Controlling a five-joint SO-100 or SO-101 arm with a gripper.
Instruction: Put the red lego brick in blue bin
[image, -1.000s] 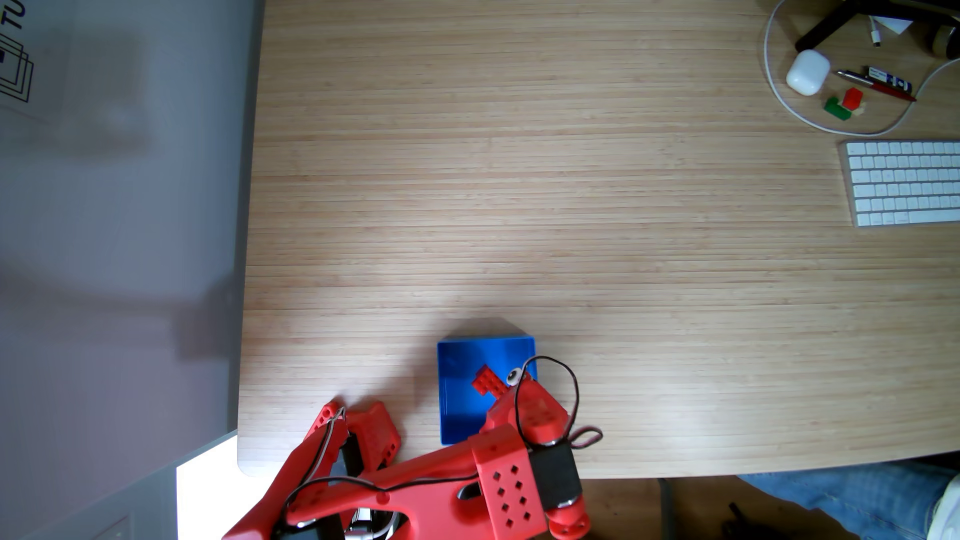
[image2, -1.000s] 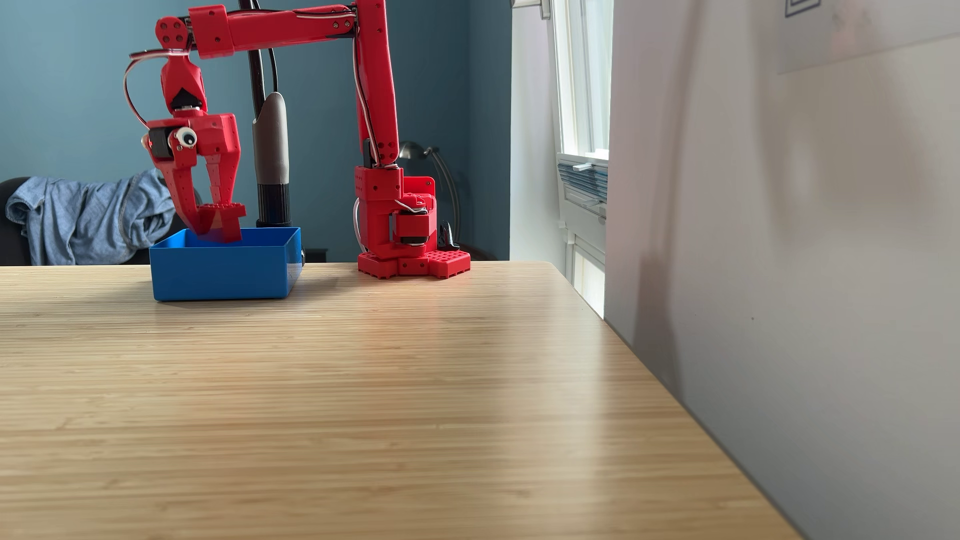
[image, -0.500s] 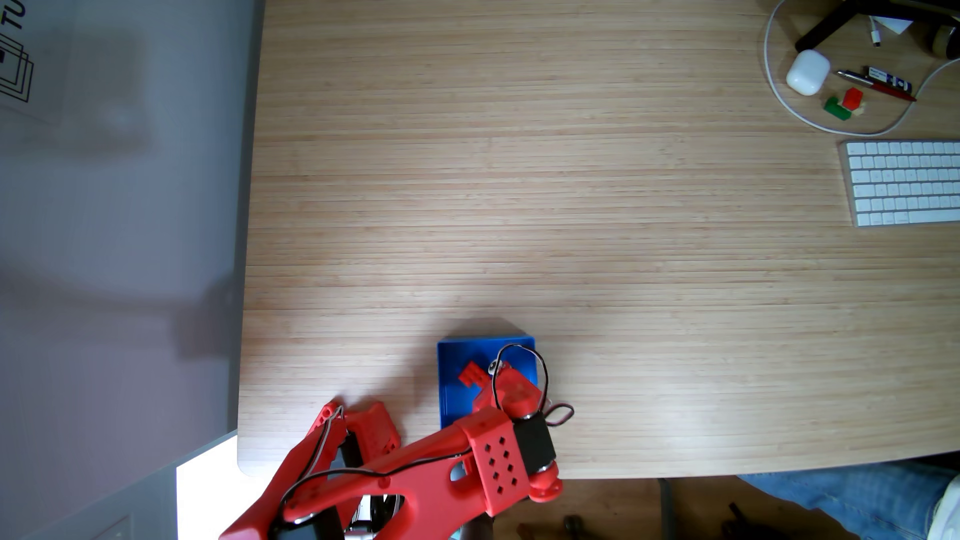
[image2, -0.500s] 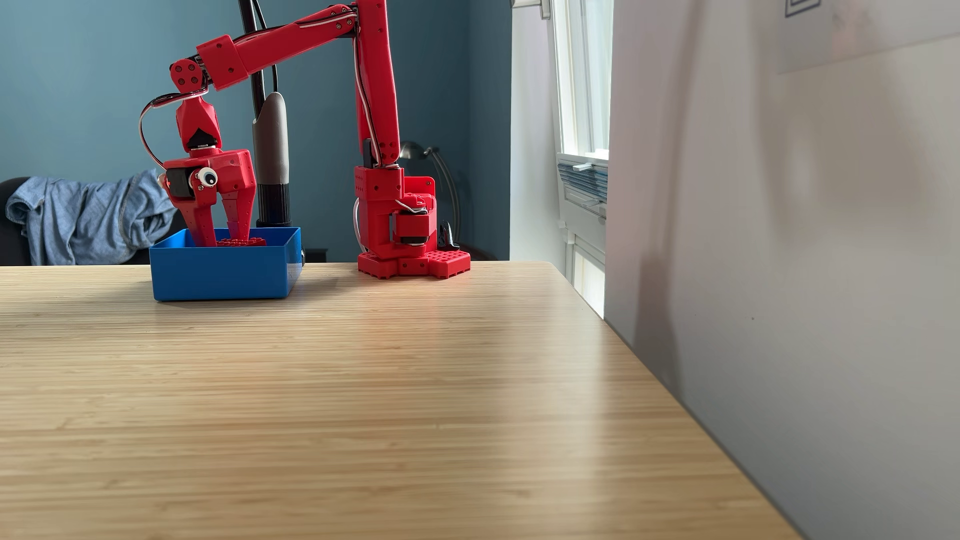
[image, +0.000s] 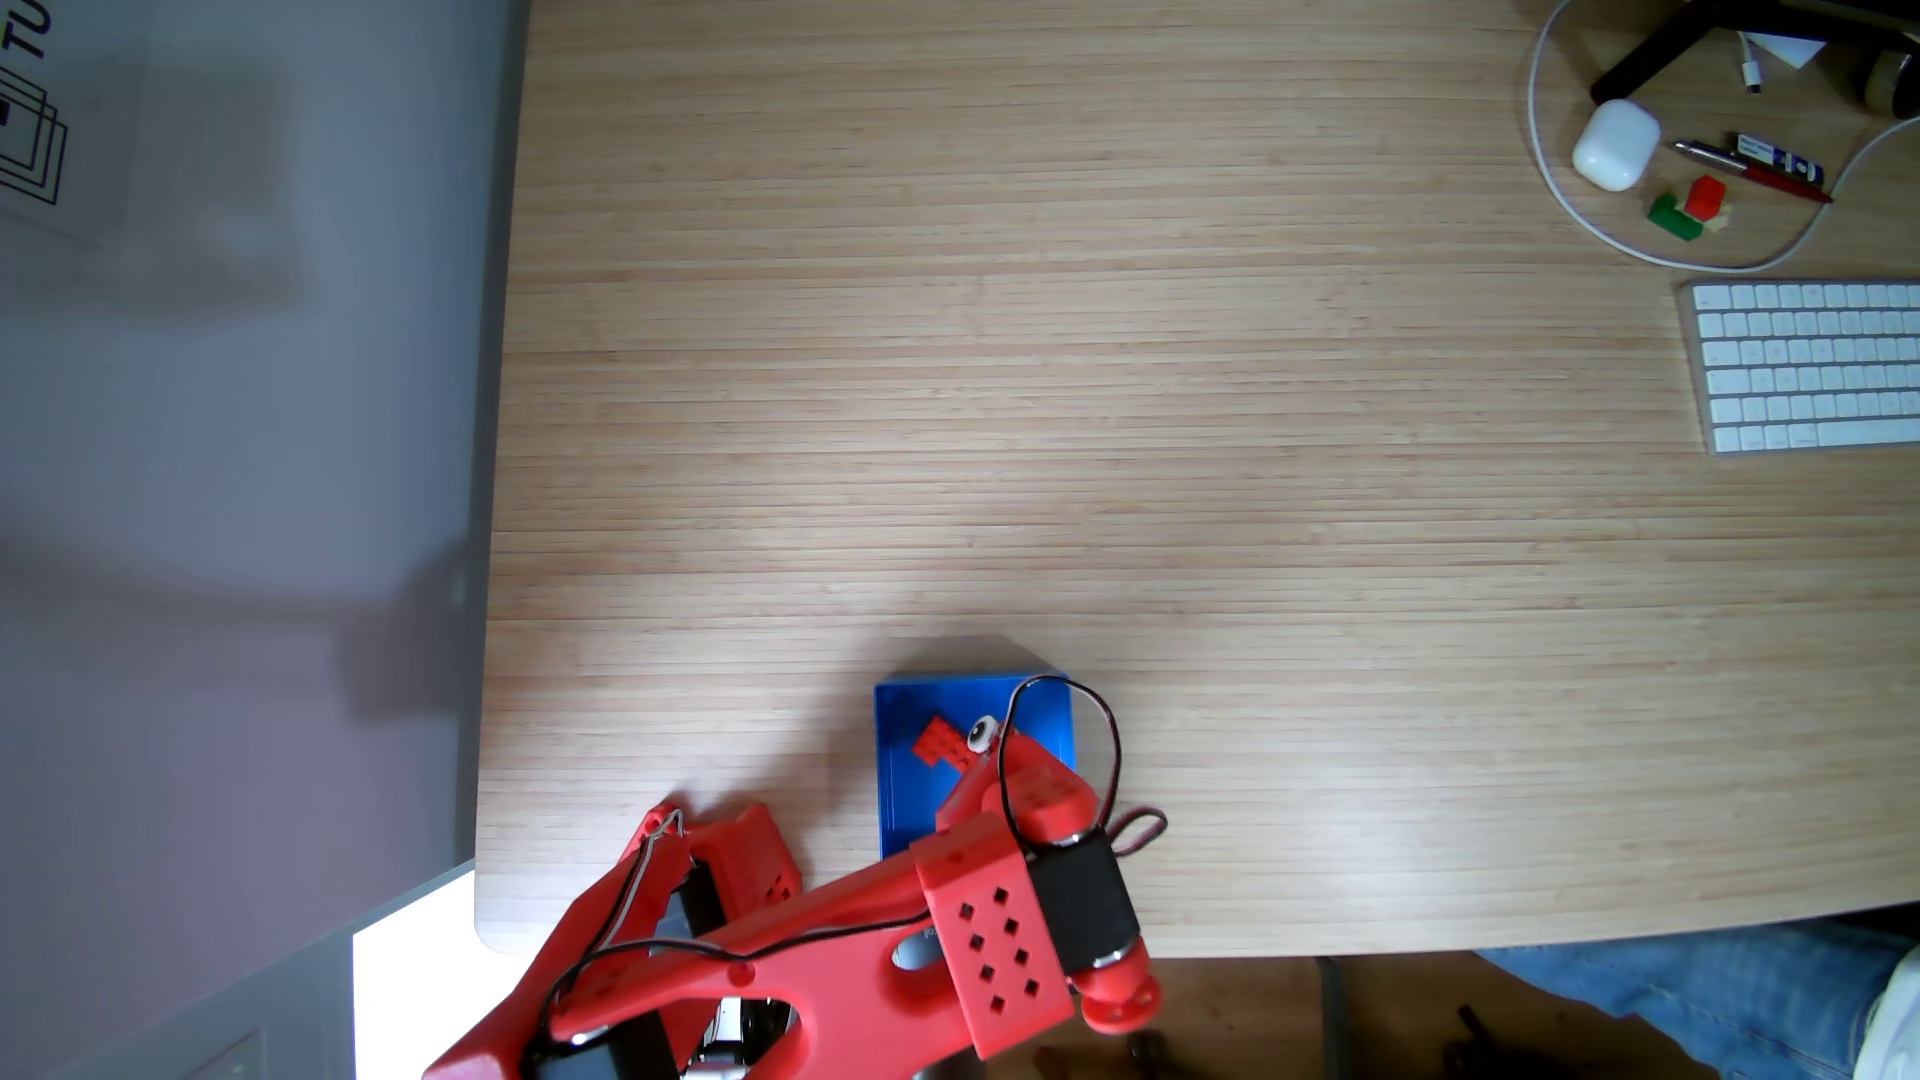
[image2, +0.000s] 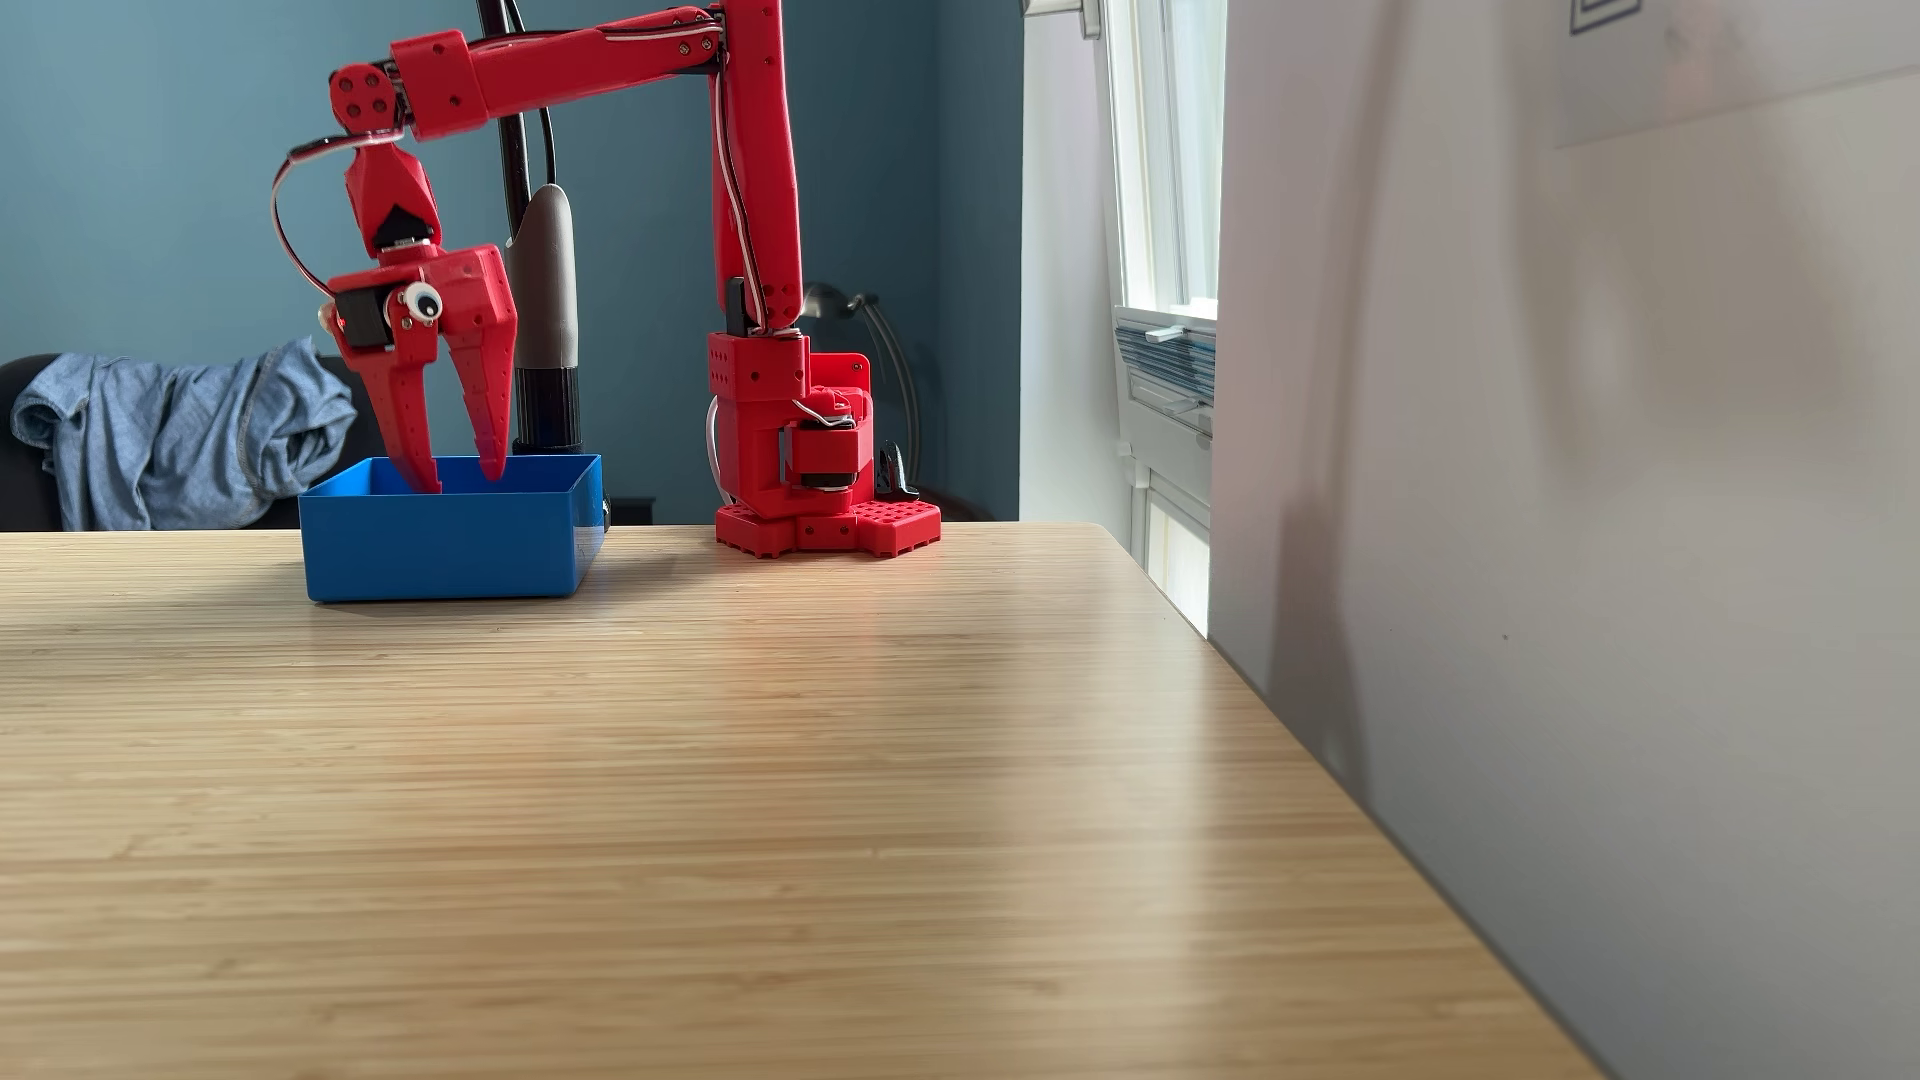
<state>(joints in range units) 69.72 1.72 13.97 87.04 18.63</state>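
Lying flat on the floor of the blue bin, the red lego brick sits in the half of the bin farther from the arm's base, studs up, as a fixed view from above shows. Nothing grips it. In a fixed view from the side the bin's front wall hides the brick.

The jaws are spread apart and hold nothing; their tips hang just inside the bin's open top, pointing down, with a clear gap of blue wall showing between them. One fingertip stands just left of the bin's middle in that side view, the other just right of it. From above, the jaws' own tips are covered by the wrist housing, which overlaps the bin's right part, beside the brick. A googly eye is stuck on the housing, and a black cable loops out past the bin's right wall.

The bin stands on the wooden worktop near the edge where the arm's base is mounted, just beside that base. Toward the opposite far corner of the worktop lie a white keyboard, a white earbud case, pens and a small red-and-green block, all well apart from the bin.
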